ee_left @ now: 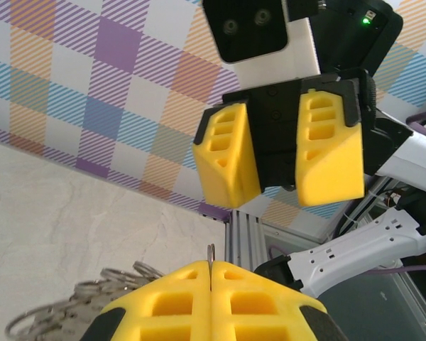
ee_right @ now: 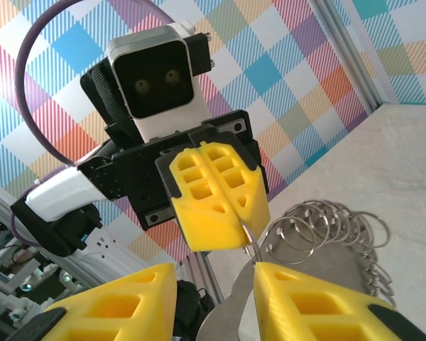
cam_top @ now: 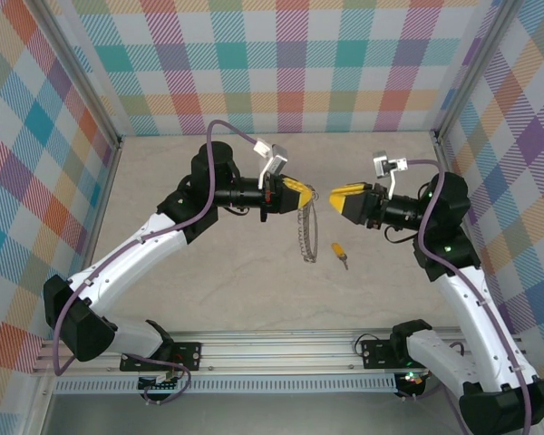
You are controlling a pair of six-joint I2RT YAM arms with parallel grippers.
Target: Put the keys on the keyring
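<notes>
Above a plaid-walled table (cam_top: 208, 290), the left gripper (cam_top: 295, 192) clamps the keyring (cam_top: 306, 231), the right gripper (cam_top: 340, 195) faces it with jaws apart, and the key (cam_top: 339, 253) lies unthreaded mid-table.

Twin arms, same build: left arm (cam_top: 154, 240), right arm (cam_top: 467, 299). White link shells, chunky black joints. Purple-grey cable (cam_top: 222, 123) running outside each one. Gripper fingers (ee_left: 227, 153) bright yellow blocks w/ rectangular cutouts, black mounts. Wrist camera (ee_right: 153, 74) white box, black face, two lenses. Tiny green LED (ee_left: 366, 19) lit.
</notes>
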